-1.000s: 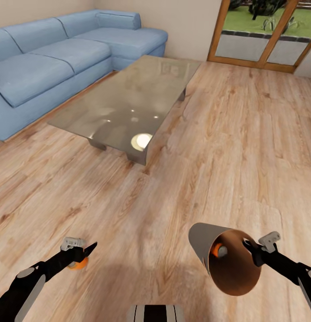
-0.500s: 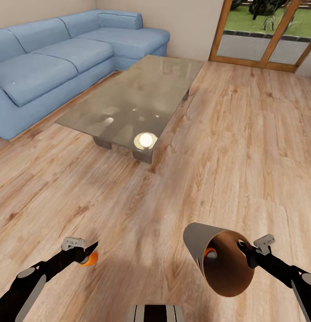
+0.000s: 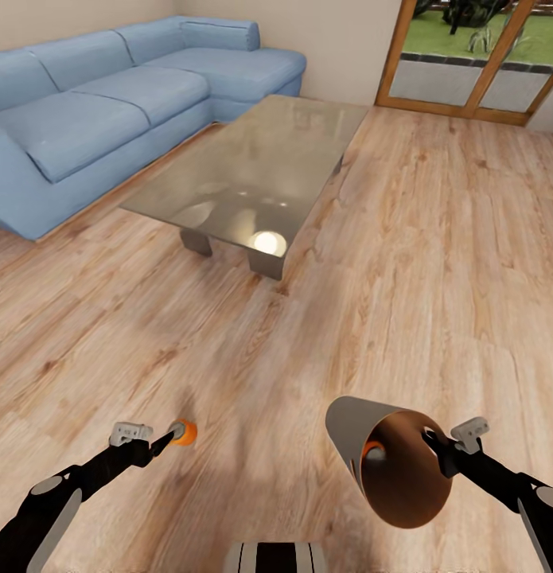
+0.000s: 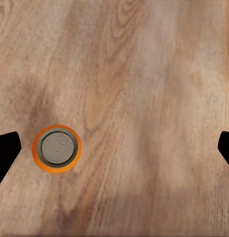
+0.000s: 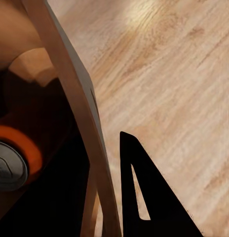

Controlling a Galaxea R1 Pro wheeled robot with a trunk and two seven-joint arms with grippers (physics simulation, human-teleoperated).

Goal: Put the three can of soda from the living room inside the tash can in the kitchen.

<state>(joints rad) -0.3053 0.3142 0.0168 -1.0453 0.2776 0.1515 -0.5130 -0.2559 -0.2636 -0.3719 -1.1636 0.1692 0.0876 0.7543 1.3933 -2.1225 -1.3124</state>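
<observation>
Here the right hand (image 3: 432,442) is clamped on the rim of the tash can (image 3: 387,461), which it holds tilted above the wood floor (image 3: 435,263), its brown mouth turned toward the robot. One orange soda can (image 3: 373,450) lies inside, close to the bottom. I judge it may roll out if the bin tips further, because both are smooth round cylinders. The left hand (image 4: 114,145) has its fingers wide apart. A second orange can (image 4: 57,148) stands upright on the floor near one finger and is not held. A careless move could knock this light can over, and it would roll on the polished planks. Beyond stand a glass-topped coffee table (image 3: 252,171) and a soft blue sofa (image 3: 109,103).
</observation>
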